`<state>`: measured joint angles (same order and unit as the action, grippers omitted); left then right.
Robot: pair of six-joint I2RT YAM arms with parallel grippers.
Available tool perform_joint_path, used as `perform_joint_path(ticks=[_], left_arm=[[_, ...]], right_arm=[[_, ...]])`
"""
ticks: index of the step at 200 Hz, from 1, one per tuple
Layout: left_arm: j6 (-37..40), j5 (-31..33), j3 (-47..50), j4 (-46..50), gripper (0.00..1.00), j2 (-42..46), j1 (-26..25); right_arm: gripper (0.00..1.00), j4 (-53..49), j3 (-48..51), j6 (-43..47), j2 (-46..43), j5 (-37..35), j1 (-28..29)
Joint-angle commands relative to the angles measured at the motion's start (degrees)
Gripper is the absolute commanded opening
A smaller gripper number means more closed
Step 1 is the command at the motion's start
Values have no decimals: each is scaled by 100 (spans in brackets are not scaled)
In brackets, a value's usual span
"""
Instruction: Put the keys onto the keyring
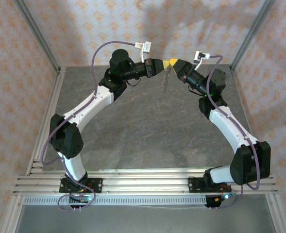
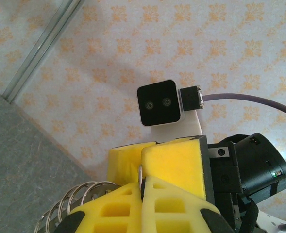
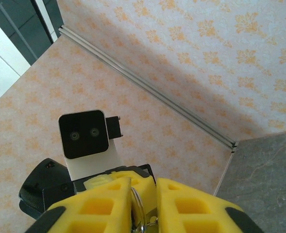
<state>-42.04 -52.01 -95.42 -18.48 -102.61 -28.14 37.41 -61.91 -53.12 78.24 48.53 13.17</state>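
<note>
In the upper centre of the overhead frame, above the grey desk [image 1: 143, 131], the left tool [image 1: 166, 63] is pressed together, pinching a wire of the keyring [image 1: 166, 80], which dangles just beneath. Nose to nose at its right, the right tool [image 1: 178, 64] is nearly closed around a metal loop of the same ring.

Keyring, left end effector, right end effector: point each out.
keyring [image 2: 77, 200], left wrist view, metal coils.
left end effector [image 2: 142, 188], left wrist view, between fingertips.
right end effector [image 3: 143, 189], right wrist view, between fingertips.
</note>
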Motion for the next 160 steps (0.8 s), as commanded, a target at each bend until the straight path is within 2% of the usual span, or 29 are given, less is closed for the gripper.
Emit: perform_joint_path(ticks=[1, 59, 116, 129, 160], left_arm=[[-6, 7, -240, -253, 0, 137, -60], [-23, -31, -318, -228, 0, 74, -74], [12, -37, -372, -148, 0, 44, -94], [6, -45, -403, -139, 0, 24, -97], [18, -31, -516, 28, 0, -39, -103]], right_arm=[[22, 179, 100, 109, -179, 226, -16], [6, 156, 78, 136, -178, 262, -16], [8, 157, -54, 125, -88, 509, -13], [0, 180, -84, 127, -59, 622, -16], [0, 59, -171, 250, -9, 741, -15]])
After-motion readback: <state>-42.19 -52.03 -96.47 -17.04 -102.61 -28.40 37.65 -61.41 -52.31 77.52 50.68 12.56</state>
